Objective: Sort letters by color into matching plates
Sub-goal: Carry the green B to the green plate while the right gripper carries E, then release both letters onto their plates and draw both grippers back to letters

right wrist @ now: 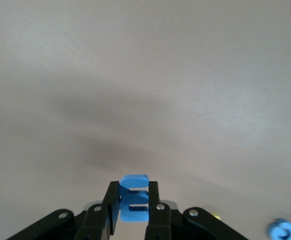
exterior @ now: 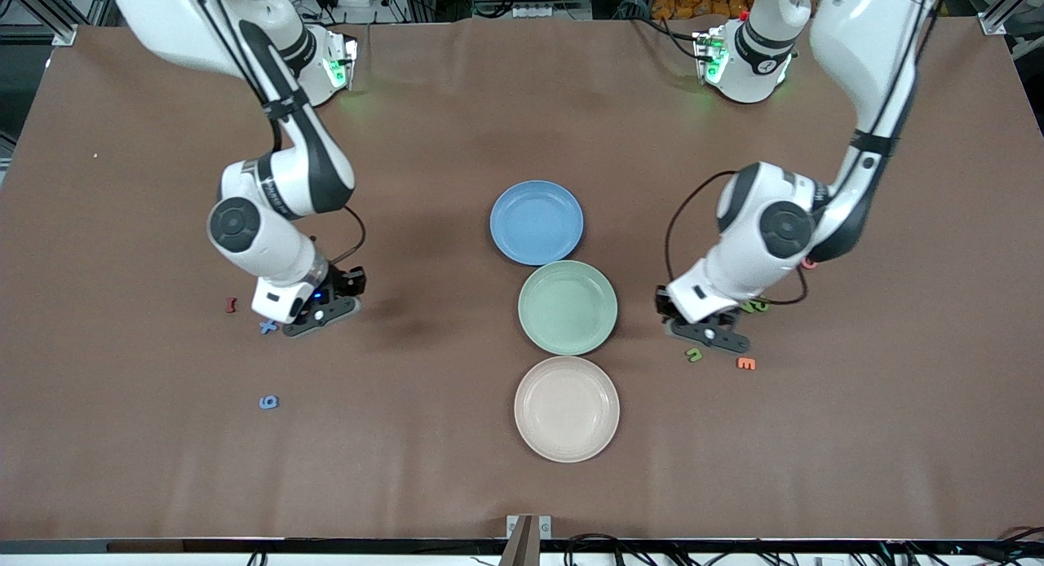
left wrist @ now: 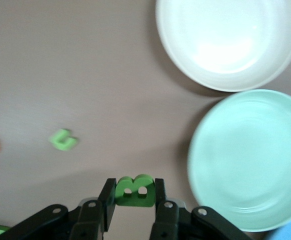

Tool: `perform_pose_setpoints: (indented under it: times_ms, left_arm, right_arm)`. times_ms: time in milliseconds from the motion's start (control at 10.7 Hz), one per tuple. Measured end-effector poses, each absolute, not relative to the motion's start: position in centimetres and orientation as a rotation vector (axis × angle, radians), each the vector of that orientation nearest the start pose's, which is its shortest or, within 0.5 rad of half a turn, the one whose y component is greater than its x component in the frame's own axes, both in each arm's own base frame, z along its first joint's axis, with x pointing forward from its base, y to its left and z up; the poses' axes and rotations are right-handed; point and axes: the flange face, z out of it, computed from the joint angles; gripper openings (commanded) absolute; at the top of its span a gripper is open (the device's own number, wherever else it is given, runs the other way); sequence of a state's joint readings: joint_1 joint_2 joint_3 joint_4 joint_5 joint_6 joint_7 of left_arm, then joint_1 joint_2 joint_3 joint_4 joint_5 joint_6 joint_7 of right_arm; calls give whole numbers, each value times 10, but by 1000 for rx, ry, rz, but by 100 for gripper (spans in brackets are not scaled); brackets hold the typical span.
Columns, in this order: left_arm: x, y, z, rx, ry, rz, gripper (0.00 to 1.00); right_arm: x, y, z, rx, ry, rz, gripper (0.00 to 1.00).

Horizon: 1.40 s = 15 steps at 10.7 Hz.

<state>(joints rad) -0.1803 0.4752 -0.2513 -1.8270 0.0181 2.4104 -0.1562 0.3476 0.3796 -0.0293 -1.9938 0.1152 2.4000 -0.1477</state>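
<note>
Brown cloth covers the table [exterior: 506,101]. Three plates stand in a row at its middle: the blue plate [exterior: 537,222] farthest from the front camera, the green plate [exterior: 568,307] touching it and nearer, the cream plate [exterior: 567,409] nearest.

The left gripper [left wrist: 133,201] hangs low over the table beside the green plate, toward the left arm's end. Its fingers are clamped on a green B [left wrist: 134,190], lifted off the cloth. A green letter [exterior: 693,354] lies just beside the gripper, nearer the camera, with an orange E [exterior: 745,363] next to it. Another green letter [exterior: 756,306] shows partly under the left arm, and a red piece [exterior: 808,263] peeks out by the arm's elbow.

The right gripper [right wrist: 133,206] is low over bare cloth toward the right arm's end, well apart from the plates. Its fingers are closed on a blue E [right wrist: 134,197]. A blue X [exterior: 267,327] lies just beside the gripper, a dark red piece [exterior: 231,306] near that, and a blue 9 [exterior: 268,402] sits nearer the camera. All three plates hold nothing.
</note>
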Motion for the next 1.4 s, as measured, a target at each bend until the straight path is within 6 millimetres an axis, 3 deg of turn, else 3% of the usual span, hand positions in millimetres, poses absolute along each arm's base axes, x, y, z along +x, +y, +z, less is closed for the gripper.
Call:
perform_pose_setpoints:
  times_ms: [279,559,652,745,931,1211,1397]
  left_arm:
    - [575,-325,279,-3269,273,-81,0]
    - [570,-367,262,-3295,123,-50,0]
    - [571,-382,255,-3304,77,-41,35]
    - [572,-393,248,-3309,41,-34,99]
    - [578,-400,240,-3316,11,-31,100]
    - [593,-387,247,-3291,8,-90,100]
    - [611,-361,260,-3274,-55,-83,100]
  right_arm:
    - [548,281,282,-3013,-551,-31,12]
    - [502,360,285,-3004,-527,-13,12]
    - [486,382,286,-2994,-520,-3,12]
    - [471,402,287,-2984,-537,7,12]
    - [436,440,284,-2978,-568,29,12]
    - [404,487,272,-2967,-566,60,14]
    - [401,506,258,-2965,-559,78,100]
